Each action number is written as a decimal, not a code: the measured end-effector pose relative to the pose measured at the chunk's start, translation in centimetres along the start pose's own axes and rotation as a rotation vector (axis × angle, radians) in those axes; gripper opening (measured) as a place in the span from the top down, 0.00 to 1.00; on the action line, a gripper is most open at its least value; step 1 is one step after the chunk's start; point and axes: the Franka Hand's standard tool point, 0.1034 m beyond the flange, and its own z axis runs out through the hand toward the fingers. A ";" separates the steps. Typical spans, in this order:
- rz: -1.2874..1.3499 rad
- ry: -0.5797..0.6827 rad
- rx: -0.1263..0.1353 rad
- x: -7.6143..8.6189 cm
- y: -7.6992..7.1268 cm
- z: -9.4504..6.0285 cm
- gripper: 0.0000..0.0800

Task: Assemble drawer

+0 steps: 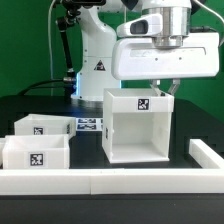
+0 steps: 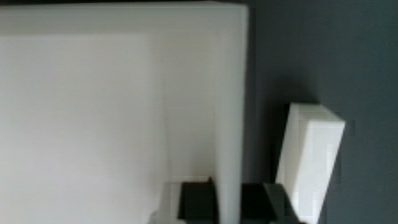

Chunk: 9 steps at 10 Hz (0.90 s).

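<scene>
The tall white drawer casing [image 1: 135, 125] stands mid-table with its open side toward the camera and a square tag on its top edge. Two shallow white trays, one behind [image 1: 45, 127] and one in front [image 1: 35, 152], sit at the exterior view's left, each with a tag. My gripper [image 1: 161, 88] is directly above the casing's right-hand wall. In the wrist view the casing [image 2: 107, 110] fills most of the picture. My gripper [image 2: 230, 203] straddles its thin wall, with a dark finger [image 2: 196, 200] pressed against each side.
A low white border wall runs along the table's front [image 1: 110, 182] and the exterior view's right [image 1: 208, 155]; it also shows in the wrist view [image 2: 311, 150], beside the casing. The marker board [image 1: 90, 124] lies behind the casing, and the arm's base [image 1: 95, 60] stands beyond it.
</scene>
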 end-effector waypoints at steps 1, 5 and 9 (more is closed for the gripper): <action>-0.005 0.015 0.002 0.9 0.2 0.0 0.95; -0.003 0.019 0.003 1.1 0.1 0.1 0.95; 0.011 0.063 0.014 4.5 -0.4 0.3 0.95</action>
